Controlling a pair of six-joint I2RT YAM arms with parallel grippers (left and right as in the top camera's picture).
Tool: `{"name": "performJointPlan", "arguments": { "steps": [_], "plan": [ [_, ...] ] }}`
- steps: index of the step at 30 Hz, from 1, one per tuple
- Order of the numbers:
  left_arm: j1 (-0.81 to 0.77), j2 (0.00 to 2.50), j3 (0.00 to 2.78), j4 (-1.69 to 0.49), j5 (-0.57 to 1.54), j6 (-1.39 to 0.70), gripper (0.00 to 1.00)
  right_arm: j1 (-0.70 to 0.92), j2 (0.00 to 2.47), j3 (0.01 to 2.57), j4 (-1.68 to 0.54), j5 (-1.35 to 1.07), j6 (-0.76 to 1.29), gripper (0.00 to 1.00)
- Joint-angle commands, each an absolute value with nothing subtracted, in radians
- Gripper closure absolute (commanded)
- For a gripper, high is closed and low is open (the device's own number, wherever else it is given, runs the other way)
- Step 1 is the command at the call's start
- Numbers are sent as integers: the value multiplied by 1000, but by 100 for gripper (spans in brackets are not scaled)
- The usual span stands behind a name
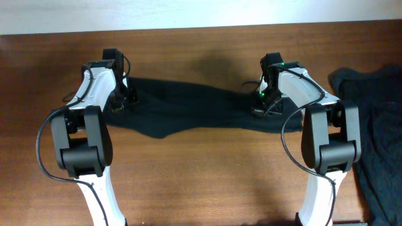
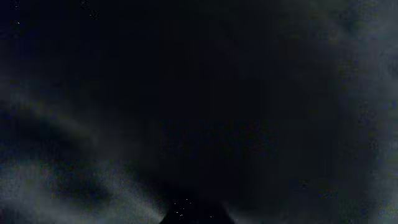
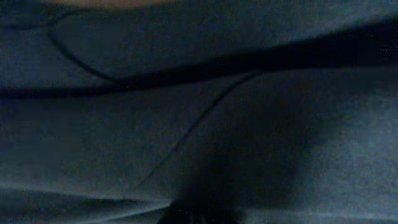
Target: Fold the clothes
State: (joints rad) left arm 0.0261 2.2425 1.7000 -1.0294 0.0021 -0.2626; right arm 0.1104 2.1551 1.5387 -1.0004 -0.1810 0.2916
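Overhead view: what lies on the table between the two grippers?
Only the long black thin-fabric trousers, stretched across the brown wooden table from left gripper to right gripper; overhead shows it.

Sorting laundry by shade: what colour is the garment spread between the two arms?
The garment is plain black, best seen in the overhead view.

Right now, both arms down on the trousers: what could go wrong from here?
1. Both wrist views are filled with dark cloth, so neither shows how much of the trousers the left fingers or right fingers hold; a thin pinch could slip on lifting.
2. The near edge sags unevenly between the two pinch points, so a fold could come out skewed.
3. The dark heap lies close by the right arm; a wide swing might snag it.
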Motion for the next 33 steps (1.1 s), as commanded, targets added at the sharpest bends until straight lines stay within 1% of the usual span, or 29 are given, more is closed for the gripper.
{"name": "performJointPlan", "arguments": {
  "steps": [1, 10, 16, 21, 26, 29, 33],
  "plan": [
    [26, 2283, 1663, -1095, -26, -302, 100, 109, 2218, 1477, -1059, -92, 308, 96],
    [26, 2161, 1663, -1126, -23, -306, 100, 110, 2177, 1486, -1093, -93, 308, 96],
    [26, 2070, 1663, -1077, -23, -306, 100, 110, 2109, 1523, -1083, -93, 308, 96],
    [26, 2075, 1661, -1010, -22, -305, 100, 110, 2103, 1525, -1008, -93, 308, 92],
    [26, 2075, 1660, -1010, -22, -305, 100, 111, 2103, 1525, -949, -101, 308, 90],
    [26, 2075, 1660, -1011, -22, -305, 100, 110, 2101, 1533, -957, -135, 308, 90],
    [26, 2075, 1660, -1011, -22, -305, 100, 110, 2099, 1583, -1045, -154, 308, 90]
  ]
}}
